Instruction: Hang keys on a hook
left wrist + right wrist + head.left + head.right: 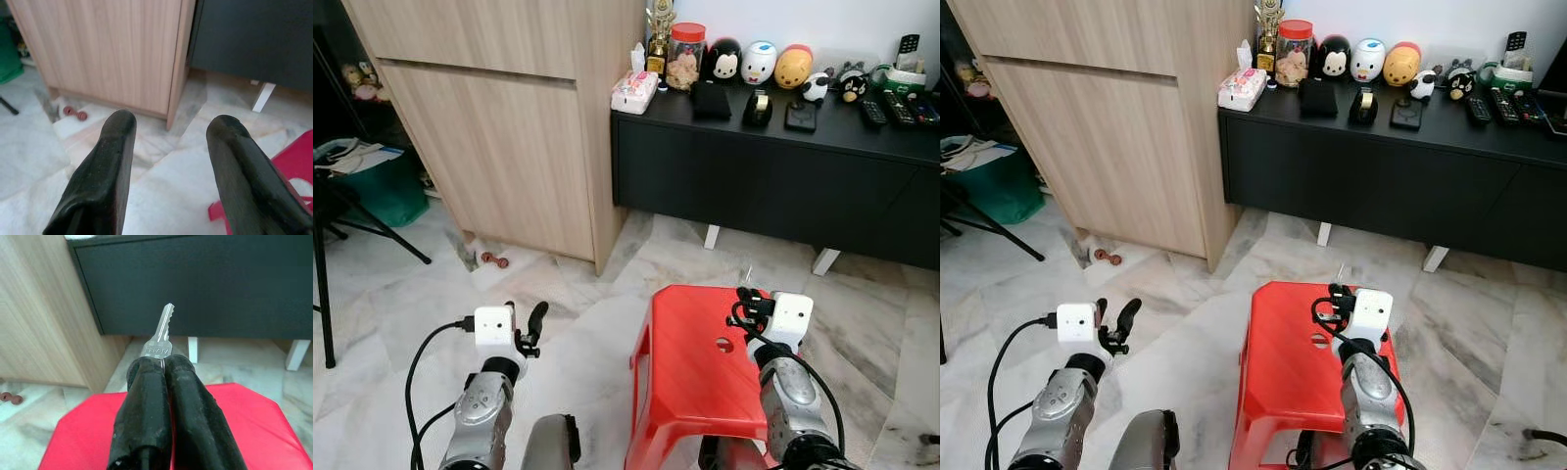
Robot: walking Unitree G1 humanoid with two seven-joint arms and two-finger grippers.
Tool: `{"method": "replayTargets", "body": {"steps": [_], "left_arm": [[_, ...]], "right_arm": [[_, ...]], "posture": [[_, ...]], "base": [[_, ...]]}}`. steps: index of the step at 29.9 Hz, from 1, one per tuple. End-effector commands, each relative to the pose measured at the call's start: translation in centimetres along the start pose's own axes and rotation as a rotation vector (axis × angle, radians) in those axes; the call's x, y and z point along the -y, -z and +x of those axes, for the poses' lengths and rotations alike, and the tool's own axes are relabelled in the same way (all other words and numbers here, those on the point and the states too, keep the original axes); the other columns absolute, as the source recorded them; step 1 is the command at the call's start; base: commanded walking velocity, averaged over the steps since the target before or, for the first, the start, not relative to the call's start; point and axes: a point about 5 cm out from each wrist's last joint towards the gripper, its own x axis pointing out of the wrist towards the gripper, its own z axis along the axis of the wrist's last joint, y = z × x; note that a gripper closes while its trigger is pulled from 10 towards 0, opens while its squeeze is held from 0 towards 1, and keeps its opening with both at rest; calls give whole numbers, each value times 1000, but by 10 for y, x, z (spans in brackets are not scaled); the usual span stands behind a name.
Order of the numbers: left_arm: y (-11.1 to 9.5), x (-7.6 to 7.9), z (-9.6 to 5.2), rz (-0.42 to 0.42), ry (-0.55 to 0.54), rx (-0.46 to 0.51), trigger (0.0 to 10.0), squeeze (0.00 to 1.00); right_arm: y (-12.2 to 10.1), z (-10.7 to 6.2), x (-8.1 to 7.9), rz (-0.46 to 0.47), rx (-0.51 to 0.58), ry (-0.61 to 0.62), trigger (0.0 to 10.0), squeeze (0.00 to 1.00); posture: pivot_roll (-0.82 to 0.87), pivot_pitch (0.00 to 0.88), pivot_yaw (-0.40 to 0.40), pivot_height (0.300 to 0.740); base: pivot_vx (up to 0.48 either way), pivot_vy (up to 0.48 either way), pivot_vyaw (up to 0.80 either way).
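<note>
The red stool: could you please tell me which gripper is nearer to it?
Right. The right gripper, shut on a key, hovers over the stool's far edge; the left gripper is open above the floor, off to the stool's left.

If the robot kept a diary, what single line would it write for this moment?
task: hang keys | right gripper: jaws shut on key, above red stool | left gripper: jaws open, empty, over floor | hook: unseen
</note>
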Motion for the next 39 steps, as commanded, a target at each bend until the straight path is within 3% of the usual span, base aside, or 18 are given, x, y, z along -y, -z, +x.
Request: {"method": "replayTargets", "body": {"steps": [1,14,21,39], "left_arm": [[11,-5,-7,21,-17,-44,10000,0],[35,-13,-20,0,-50,-148,10000,0],[37,-12,-20,4,-44,-155,10000,0],[37,-11,-18,9,-34,-154,10000,0]], "right_arm": [[-2,-1,1,1,23,4,10000,0],[-6,3,-4,1,26,5,10000,0],[-6,3,-3,-5,17,11,10000,0],[-7,6,-8,1,14,2,10000,0]], "posture": [[156,26,-41,588],[153,8,-41,588],[151,0,-40,588],[149,0,-30,588]], "base": [[0,0,0],[0,0,0],[0,0,0],[-273,0,0]]}}
